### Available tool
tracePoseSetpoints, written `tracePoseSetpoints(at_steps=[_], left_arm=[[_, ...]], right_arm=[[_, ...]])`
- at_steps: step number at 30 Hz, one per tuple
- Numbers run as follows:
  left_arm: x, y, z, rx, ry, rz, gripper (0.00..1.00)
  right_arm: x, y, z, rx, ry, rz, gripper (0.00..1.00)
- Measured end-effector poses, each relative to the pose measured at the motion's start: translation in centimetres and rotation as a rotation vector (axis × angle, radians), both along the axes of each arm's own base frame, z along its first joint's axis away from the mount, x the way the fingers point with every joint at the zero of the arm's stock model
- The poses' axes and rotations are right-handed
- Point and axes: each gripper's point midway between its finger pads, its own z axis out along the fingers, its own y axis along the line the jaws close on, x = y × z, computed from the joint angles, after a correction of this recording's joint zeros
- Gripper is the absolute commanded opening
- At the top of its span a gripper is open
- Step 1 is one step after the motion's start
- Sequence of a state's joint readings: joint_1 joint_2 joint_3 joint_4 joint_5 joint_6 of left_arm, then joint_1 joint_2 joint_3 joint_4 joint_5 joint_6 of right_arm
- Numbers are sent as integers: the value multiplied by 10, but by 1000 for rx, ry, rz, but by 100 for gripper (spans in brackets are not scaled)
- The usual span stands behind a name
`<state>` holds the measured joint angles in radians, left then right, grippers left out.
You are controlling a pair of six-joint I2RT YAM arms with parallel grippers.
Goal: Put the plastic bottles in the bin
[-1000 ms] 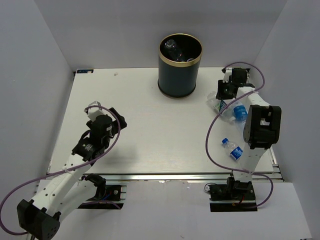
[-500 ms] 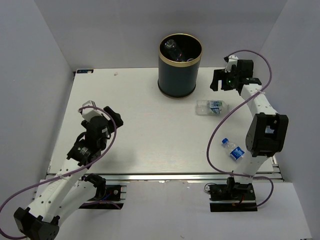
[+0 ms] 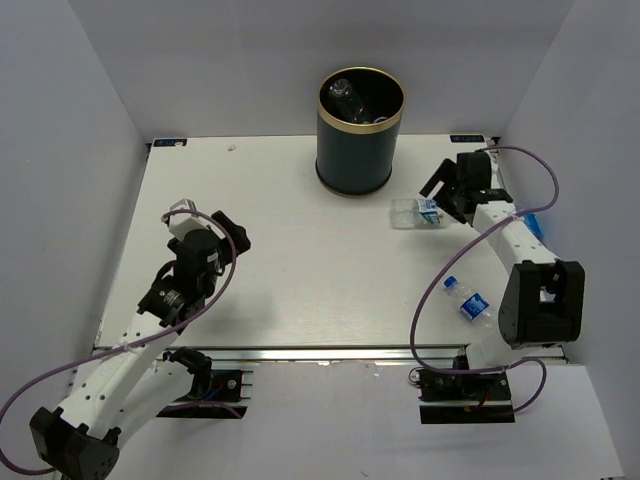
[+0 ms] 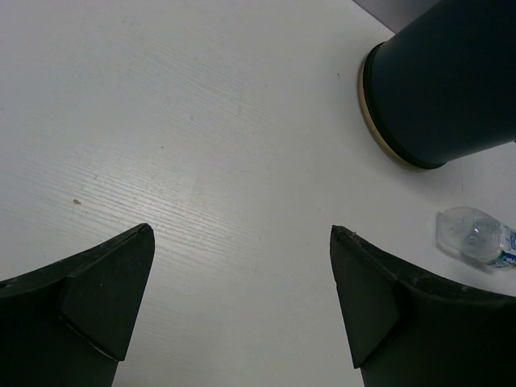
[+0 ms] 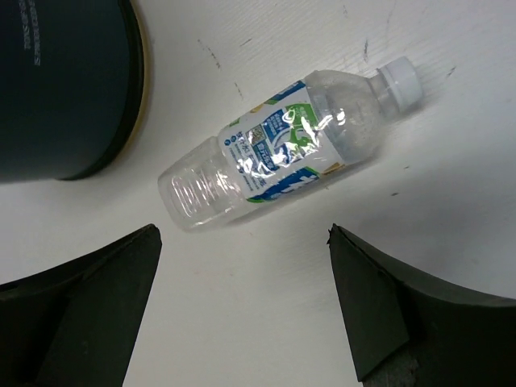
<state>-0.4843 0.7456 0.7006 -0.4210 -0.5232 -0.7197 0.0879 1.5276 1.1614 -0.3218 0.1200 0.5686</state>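
Note:
The bin, dark navy with a gold rim, stands at the back of the table and has bottles inside it. One clear plastic bottle with a blue label lies on its side just right of the bin. Another bottle lies nearer the right arm's base. My right gripper hangs open just right of the lying bottle, which sits beyond my right gripper, not between the fingers. My left gripper is open over the left of the table, holding nothing.
In the left wrist view the bin is at upper right, the lying bottle at the right edge, and bare table lies under my left gripper. In the right wrist view the bin fills the upper left. White walls enclose the table.
My right gripper opened and let go of the bottle, which rolled left and now lies beside the bin. The right arm swung back, then returned toward it. The left arm shifted slightly.

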Motion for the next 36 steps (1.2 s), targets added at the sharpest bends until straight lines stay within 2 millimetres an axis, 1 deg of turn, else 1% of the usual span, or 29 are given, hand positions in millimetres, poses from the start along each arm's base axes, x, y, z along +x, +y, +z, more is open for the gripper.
tracePoseSetpoints(at_steps=[2,5,8,10,13,17,20,24,27,29,30,33,34,36], left_arm=[[2,-3,-5,2,17,-8,98],[1,-4,-8,3,31,-15,98],[0,-4,-4,-6,17,-15,98],[-2,-2,0,-12,3,-13,98],[-5,1,3,-12,-6,-6,98],[-8,6,1,1,3,11,98],[-8,9,-1,13,9,26,98],[-10,15,-2,38,22,47,98],[-9,17,2,40,14,59,98],[-9,18,5,38,5,63,98],[-9,18,5,37,3,65,98],[-8,18,7,39,1,65,98],[-8,18,8,38,-1,65,98],[-6,18,11,36,-7,68,98]], right_arm=[[8,6,-8,48,4,-68,89],[18,13,-33,106,44,-148,89],[20,14,-61,141,102,-229,89],[22,12,-70,155,116,-272,89],[30,9,-79,153,131,-322,89],[56,8,-80,152,117,-355,89],[70,9,-84,153,117,-369,89],[74,9,-95,153,131,-379,89],[74,9,-98,149,136,-378,86],[76,9,-97,146,130,-372,78],[77,9,-97,145,125,-369,66],[83,9,-91,129,91,-337,43],[86,8,-88,123,65,-324,34],[82,6,-80,94,36,-288,27]])
